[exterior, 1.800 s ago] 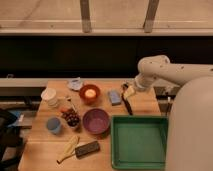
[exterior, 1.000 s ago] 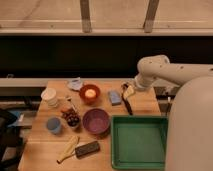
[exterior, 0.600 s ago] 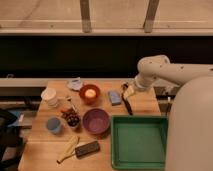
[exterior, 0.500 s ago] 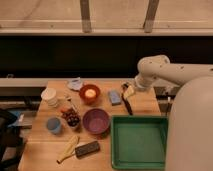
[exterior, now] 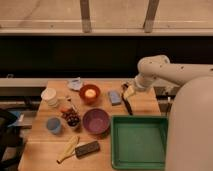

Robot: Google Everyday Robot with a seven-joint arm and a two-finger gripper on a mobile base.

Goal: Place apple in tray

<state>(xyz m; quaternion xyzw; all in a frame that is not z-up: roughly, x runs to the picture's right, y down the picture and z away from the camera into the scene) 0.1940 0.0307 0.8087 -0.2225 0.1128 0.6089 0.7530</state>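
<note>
Currently my gripper (exterior: 128, 104) hangs spread and empty over the desk (exterior: 42, 150), just behind the tray's (exterior: 140, 145) far-left corner. The apple (exterior: 90, 93) sits in the orange bowl (exterior: 82, 98) near the desk's back edge.

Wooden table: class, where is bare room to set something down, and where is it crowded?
Free: the floor of the large green plastic tray; the wooden table strip behind it, right of the gripper hanging beside the blue-grey block; the front-left corner beside the yellow banana. Crowded: around the round purple bowl, dark grapes and red-orange bowl holding the pale apple.
</note>
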